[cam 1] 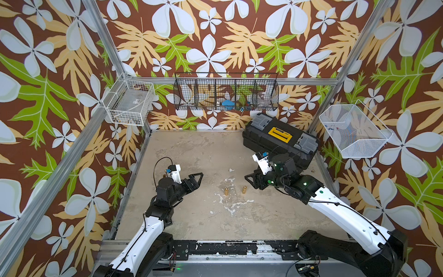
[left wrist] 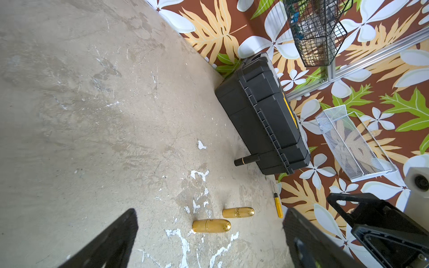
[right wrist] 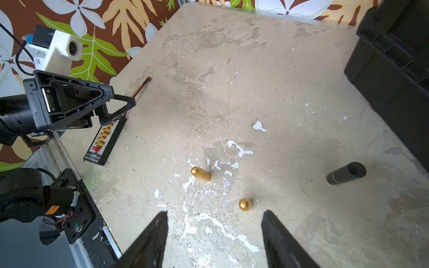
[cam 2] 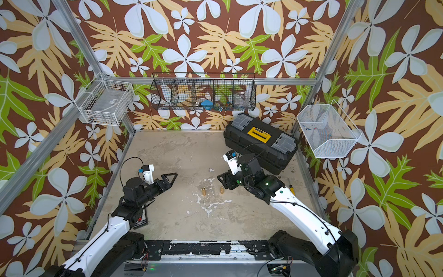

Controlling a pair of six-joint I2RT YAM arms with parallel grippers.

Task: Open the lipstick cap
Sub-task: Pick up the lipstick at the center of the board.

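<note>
A gold lipstick (cam 1: 226, 191) and a second gold lipstick (cam 1: 244, 189) are seen upright on the desk (cam 1: 191, 215), apart, caps on, between the left fingers (cam 1: 197, 178) and the right fingers (right wrist: 151, 241). Both pairs of fingers are held spread, and nothing is grasped; only their tips are caught in the wrist views. The cap seams cannot be made out in the top views. A black tube (right wrist: 346, 173), standing near the toolbox (cam 1: 280, 141), is hidden there behind the right arm (cam 1: 335, 206).

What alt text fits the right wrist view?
Two gold lipsticks stand upright on a scratched beige table, just beyond the open right tool. A black tube stands near a black toolbox; the open left tool hangs at the table's side.
</note>
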